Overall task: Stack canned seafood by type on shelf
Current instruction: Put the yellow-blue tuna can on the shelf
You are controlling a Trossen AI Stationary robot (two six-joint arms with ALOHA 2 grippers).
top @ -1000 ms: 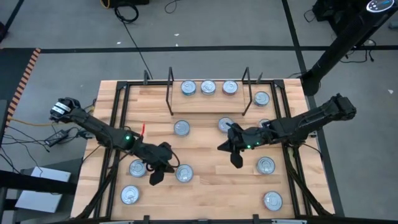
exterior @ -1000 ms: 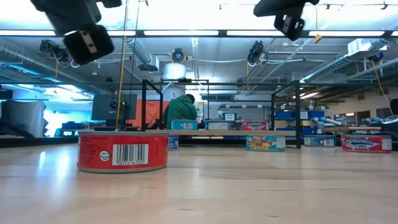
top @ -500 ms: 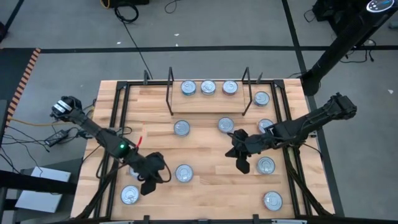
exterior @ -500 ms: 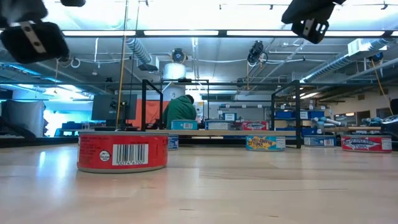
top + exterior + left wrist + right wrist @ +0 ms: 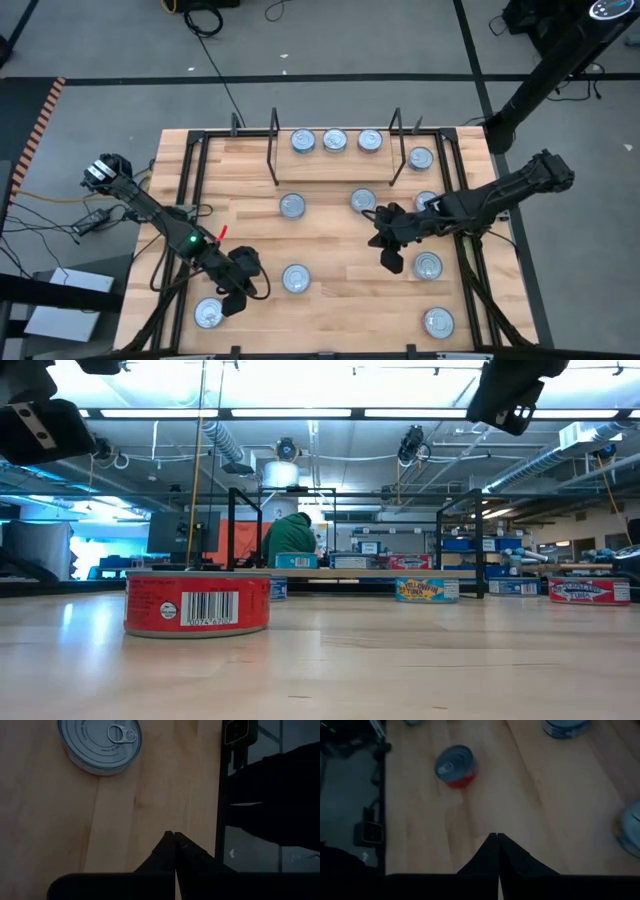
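Three silver-lidded cans (image 5: pixel 334 140) stand in a row on the shelf (image 5: pixel 335 166) between its black wire uprights at the table's far side. Other cans stand loose on the table, among them a red one (image 5: pixel 197 603) near the front middle (image 5: pixel 296 279) and one at the near left corner (image 5: pixel 209 313). My left gripper (image 5: pixel 232 300) hangs shut above the wood beside that corner can (image 5: pixel 100 745), holding nothing. My right gripper (image 5: pixel 392 262) hangs shut right of centre, above bare wood, with the red can (image 5: pixel 456 766) ahead of it.
Loose cans stand at the right (image 5: pixel 428 265), the near right (image 5: pixel 438 321), mid-table (image 5: pixel 291 206) (image 5: pixel 362 201) and beside the shelf's right upright (image 5: pixel 421 158). A black metal frame (image 5: pixel 186 170) runs round the table. A person in green (image 5: pixel 291 538) sits far behind.
My left gripper has swung toward the table's near left corner, sinking a little and turning, and stays shut. My right gripper has tipped, its fingertips shifting slightly toward the right edge, and stays shut. No can has moved.
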